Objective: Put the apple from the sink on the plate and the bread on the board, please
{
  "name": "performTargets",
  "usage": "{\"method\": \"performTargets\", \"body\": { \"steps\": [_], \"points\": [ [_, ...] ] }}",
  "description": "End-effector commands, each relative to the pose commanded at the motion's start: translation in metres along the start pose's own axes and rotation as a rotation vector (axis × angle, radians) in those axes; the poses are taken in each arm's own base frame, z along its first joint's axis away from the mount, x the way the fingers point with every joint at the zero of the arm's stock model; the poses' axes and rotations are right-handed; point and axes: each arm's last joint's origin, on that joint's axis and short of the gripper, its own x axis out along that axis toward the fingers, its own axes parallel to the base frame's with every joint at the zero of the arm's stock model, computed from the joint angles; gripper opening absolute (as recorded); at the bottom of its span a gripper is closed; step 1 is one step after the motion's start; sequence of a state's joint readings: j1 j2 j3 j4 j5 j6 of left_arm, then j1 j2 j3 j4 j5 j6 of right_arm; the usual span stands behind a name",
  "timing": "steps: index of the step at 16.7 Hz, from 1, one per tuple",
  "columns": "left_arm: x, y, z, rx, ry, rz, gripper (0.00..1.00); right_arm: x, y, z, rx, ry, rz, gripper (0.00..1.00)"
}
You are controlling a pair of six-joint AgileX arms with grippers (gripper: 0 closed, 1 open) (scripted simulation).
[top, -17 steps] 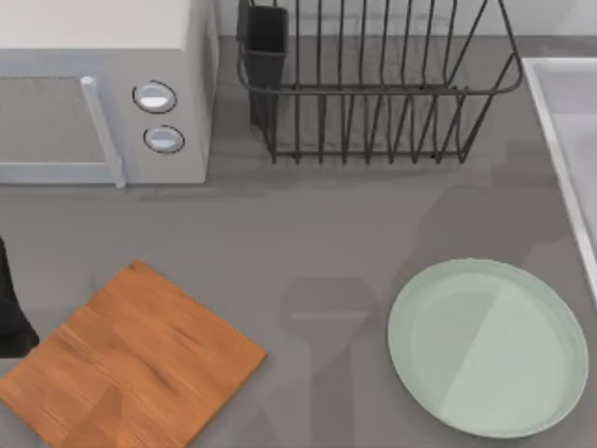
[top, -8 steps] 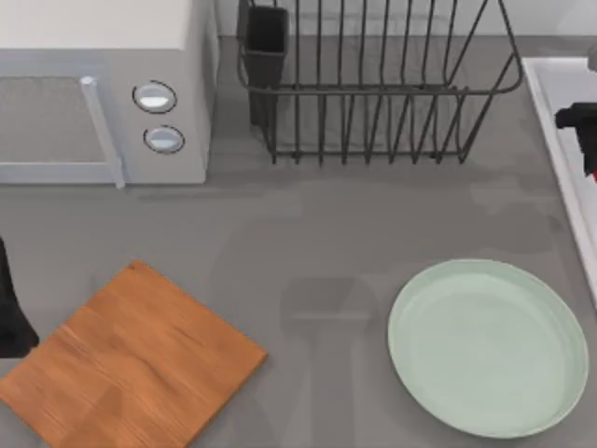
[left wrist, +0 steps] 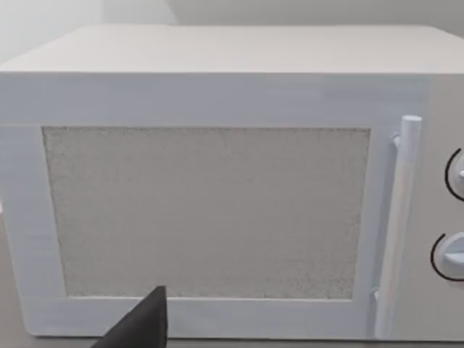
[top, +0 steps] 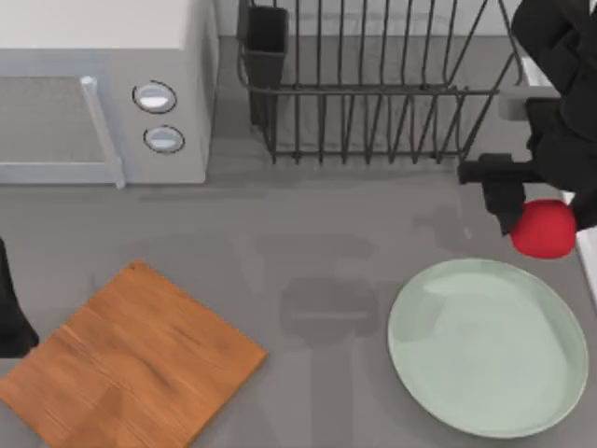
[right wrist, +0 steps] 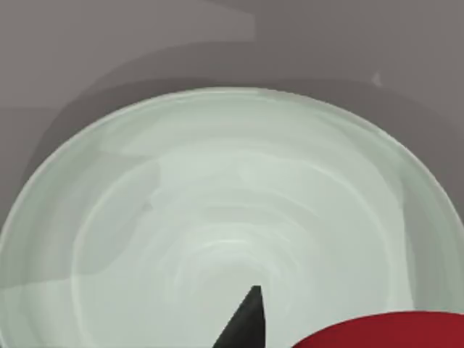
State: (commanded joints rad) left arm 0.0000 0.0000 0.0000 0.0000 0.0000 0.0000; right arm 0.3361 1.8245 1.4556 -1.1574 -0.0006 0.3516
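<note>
At the far left stands the microwave [top: 103,89], and the left arm [top: 11,313] is parked at the table's left edge beside it; its wrist view faces the microwave door, and whether its fingers are spread or pressed together cannot be told. The board [top: 126,359] lies near, on the left, bare. A wire rack [top: 373,84] stands far, at the middle. The plate [top: 488,347] lies near on the right with nothing resting on it. The right gripper [top: 536,219] hangs just beyond the plate's far right rim, fingers pinching the apple [top: 542,229]. The sink [top: 586,245] rim runs along the right edge. In the right wrist view the apple [right wrist: 380,332] hangs above the plate [right wrist: 217,210].
</note>
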Motion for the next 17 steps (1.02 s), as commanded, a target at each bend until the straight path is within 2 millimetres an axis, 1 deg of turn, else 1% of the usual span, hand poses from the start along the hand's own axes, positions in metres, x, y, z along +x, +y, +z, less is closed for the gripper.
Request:
{"method": "performTargets", "body": {
  "steps": [3, 6, 8, 12, 17],
  "points": [
    [0.0, 0.0, 0.0, 0.0, 0.0, 0.0, 1.0, -0.005, 0.022, -0.031, 0.0, 0.023, -0.007, 0.0],
    [0.0, 0.0, 0.0, 0.0, 0.0, 0.0, 1.0, -0.007, 0.033, -0.052, -0.001, 0.037, -0.014, 0.0],
    [0.0, 0.0, 0.0, 0.0, 0.0, 0.0, 1.0, -0.008, 0.036, -0.058, -0.001, 0.041, -0.016, 0.0],
    [0.0, 0.0, 0.0, 0.0, 0.0, 0.0, 1.0, -0.008, 0.036, -0.058, -0.001, 0.041, -0.016, 0.0],
    [0.0, 0.0, 0.0, 0.0, 0.0, 0.0, 1.0, -0.008, 0.036, -0.058, -0.001, 0.041, -0.016, 0.38]
  ]
}}
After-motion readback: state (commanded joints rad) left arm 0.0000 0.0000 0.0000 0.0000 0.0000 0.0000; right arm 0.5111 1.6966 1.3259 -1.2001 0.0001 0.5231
